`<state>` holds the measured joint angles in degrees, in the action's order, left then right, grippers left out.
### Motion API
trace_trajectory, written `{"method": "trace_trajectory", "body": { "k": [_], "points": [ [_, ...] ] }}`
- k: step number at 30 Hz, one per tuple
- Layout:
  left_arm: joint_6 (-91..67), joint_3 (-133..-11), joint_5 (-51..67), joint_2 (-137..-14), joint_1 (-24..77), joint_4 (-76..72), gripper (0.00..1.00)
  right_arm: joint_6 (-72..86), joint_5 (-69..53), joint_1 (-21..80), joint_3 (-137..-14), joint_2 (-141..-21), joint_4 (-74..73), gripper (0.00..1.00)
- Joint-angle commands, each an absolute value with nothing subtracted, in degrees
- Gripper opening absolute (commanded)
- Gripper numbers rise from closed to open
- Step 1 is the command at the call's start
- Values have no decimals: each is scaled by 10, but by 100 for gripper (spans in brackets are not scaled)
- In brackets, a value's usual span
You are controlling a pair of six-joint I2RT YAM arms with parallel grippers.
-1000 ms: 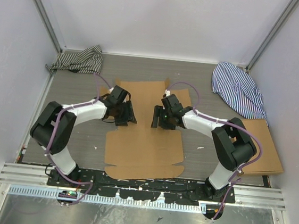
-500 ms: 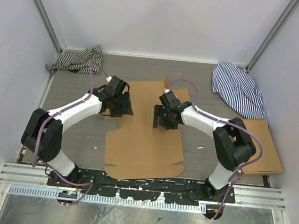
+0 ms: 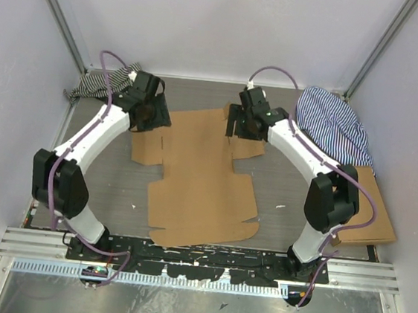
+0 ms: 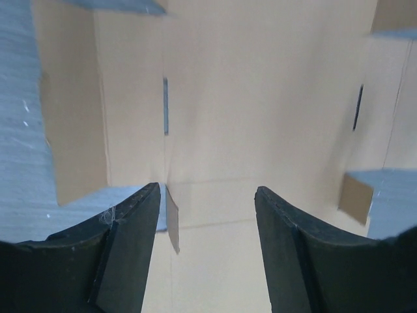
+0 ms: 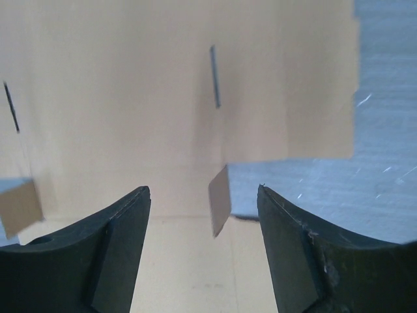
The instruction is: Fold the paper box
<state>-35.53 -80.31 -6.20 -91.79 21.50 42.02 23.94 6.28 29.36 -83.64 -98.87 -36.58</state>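
The paper box [image 3: 195, 181] lies as a flat brown die-cut sheet in the middle of the table, with flaps and slits showing. My left gripper [image 3: 152, 118] hovers over its far left corner, open; in the left wrist view the left gripper [image 4: 205, 192] has only the sheet [image 4: 260, 98] below it and a small raised tab [image 4: 172, 222] by the left finger. My right gripper [image 3: 242, 126] is over the far right corner, also open. In the right wrist view a small upturned tab [image 5: 219, 199] stands below the right gripper [image 5: 203, 192], touching neither finger.
A striped cloth [image 3: 106, 84] lies at the far left corner and another [image 3: 336, 125] at the far right. A smooth flat cardboard rectangle [image 3: 371, 211] rests by the right wall. Walls close in on three sides; a metal rail [image 3: 198, 258] runs along the front.
Both arms have stretched from the middle of the sheet out to its far end. The jaws have widened a little. The far flaps now lie spread flat.
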Motion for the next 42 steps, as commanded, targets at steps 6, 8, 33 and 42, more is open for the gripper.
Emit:
{"method": "trace_trajectory", "body": {
  "k": [6,8,33,42],
  "points": [
    [-320,-1029,-57,-1119,147,487,65,165,43,223,-989,-1098,-358,69],
    [-311,-1091,-55,-1169,138,510,64,161,33,219,-996,-1109,-351,69],
    [-322,-1263,-1,-1368,91,500,57,157,-31,216,-940,-1091,-306,68],
    [-322,-1292,23,-1395,91,486,29,161,-35,216,-941,-1090,-310,68]
  ]
}}
